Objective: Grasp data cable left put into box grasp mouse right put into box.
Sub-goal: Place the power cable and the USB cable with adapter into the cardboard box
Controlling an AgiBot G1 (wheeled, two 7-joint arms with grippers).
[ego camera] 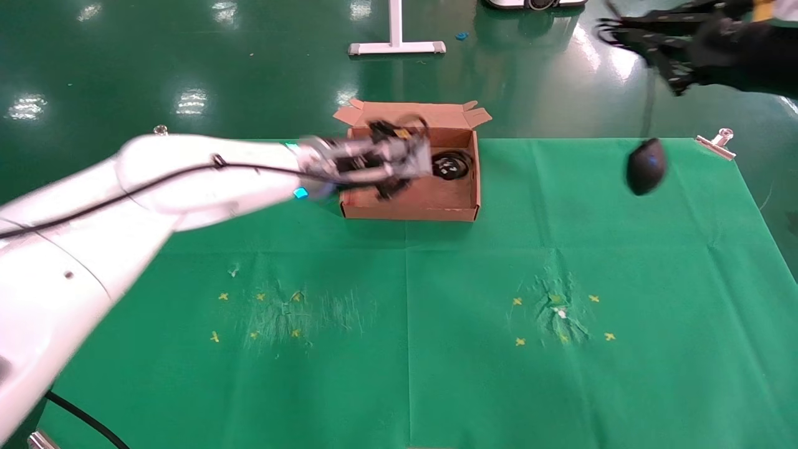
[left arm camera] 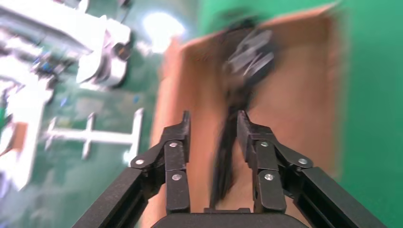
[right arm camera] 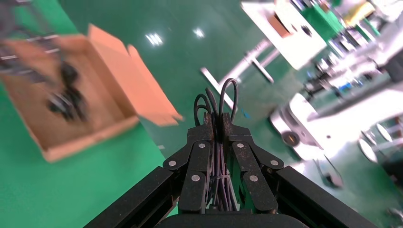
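Note:
The brown cardboard box [ego camera: 408, 212] stands at the far middle of the green cloth. The coiled black data cable [ego camera: 452, 165] lies inside it toward its right end, and shows blurred in the left wrist view [left arm camera: 249, 57]. My left gripper [ego camera: 399, 159] hovers over the box [left arm camera: 304, 95] with its jaws open; a dark blurred strand runs between them. My right gripper [ego camera: 626, 34] is high at the far right, shut on the mouse's bundled thin cord [right arm camera: 216, 102]. The black mouse [ego camera: 645, 165] dangles from that cord above the cloth, right of the box [right arm camera: 138, 85].
A white stand base [ego camera: 396, 47] sits on the green floor beyond the box. A metal clip [ego camera: 717, 140] holds the cloth's far right corner. Yellow cross marks [ego camera: 555, 318] lie on the near cloth.

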